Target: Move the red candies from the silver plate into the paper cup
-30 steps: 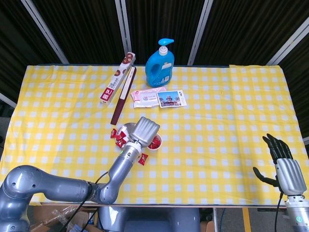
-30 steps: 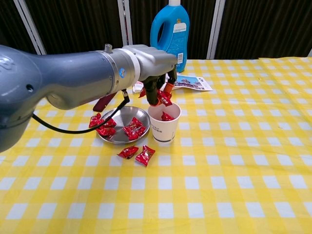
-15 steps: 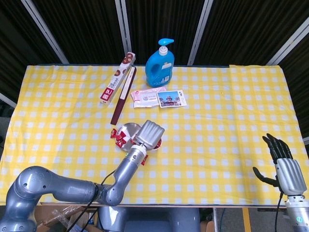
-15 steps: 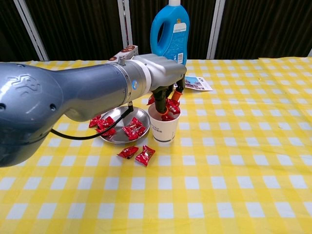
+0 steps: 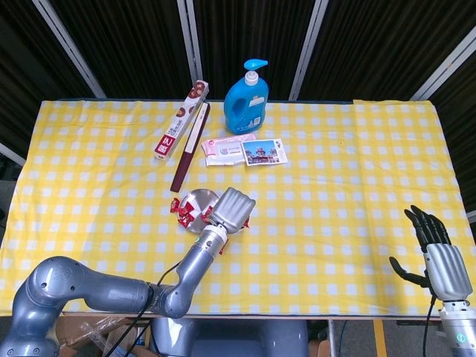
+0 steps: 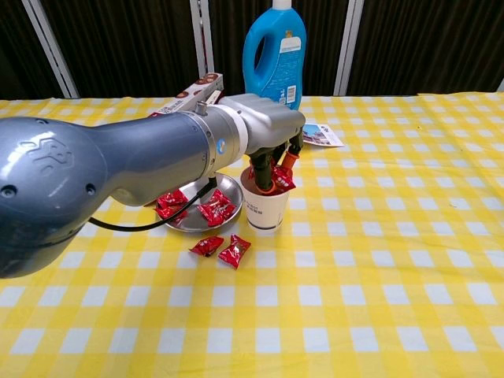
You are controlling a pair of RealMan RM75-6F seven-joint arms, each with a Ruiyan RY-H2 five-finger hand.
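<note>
Candy [image 6: 281, 178] pinched by left hand [image 6: 264, 138] right over cup [image 6: 263, 208], drop step; next, release. More candies on plate [image 6: 183, 224] left of cup. Right hand [image 5: 439, 256] spread, idle.

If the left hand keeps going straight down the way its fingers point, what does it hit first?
Most likely the candies inside the paper cup: the left hand sits right above its mouth, fingers pointing down into it with a red candy at the rim. Depth inside the cup is unclear.

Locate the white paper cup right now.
In the chest view, the white paper cup stands just right of the silver plate, under the left hand, whose fingers reach into it.
</note>
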